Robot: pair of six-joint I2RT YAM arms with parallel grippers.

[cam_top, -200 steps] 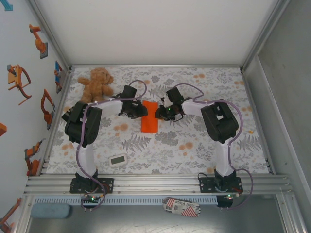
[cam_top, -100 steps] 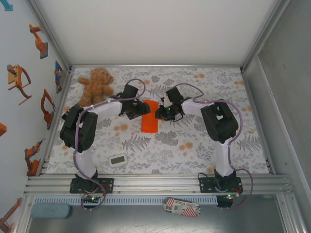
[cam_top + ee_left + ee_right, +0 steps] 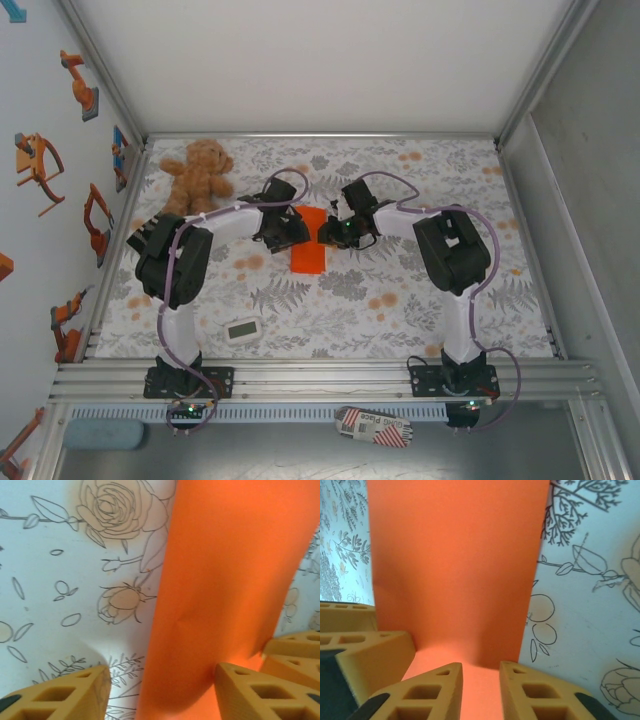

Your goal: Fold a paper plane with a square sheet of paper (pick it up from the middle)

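One square sheet of paper (image 3: 308,252), bright orange and folded to a narrow rectangle, lies near the middle of the flowered table (image 3: 400,290), its long sides running away from the arm bases. Both arms reach in over its far half.

The left hand (image 3: 294,236) sits at the sheet's left edge. In the left wrist view this hand (image 3: 160,695) is spread wide: one finger stands on the bare table, the other on the paper (image 3: 225,580), with the sheet's left edge between them.

The right hand (image 3: 326,233) sits at the opposite edge. In the right wrist view its (image 3: 481,690) fingers are only narrowly apart, and the paper (image 3: 455,570) bends up into the gap between them; whether they pinch it I cannot tell. The left hand's yellow fingers (image 3: 365,645) show just beside them.

A brown teddy bear (image 3: 198,172) sits at the far left of the table, well apart from the sheet. A small white timer (image 3: 241,329) lies near the left arm's base.
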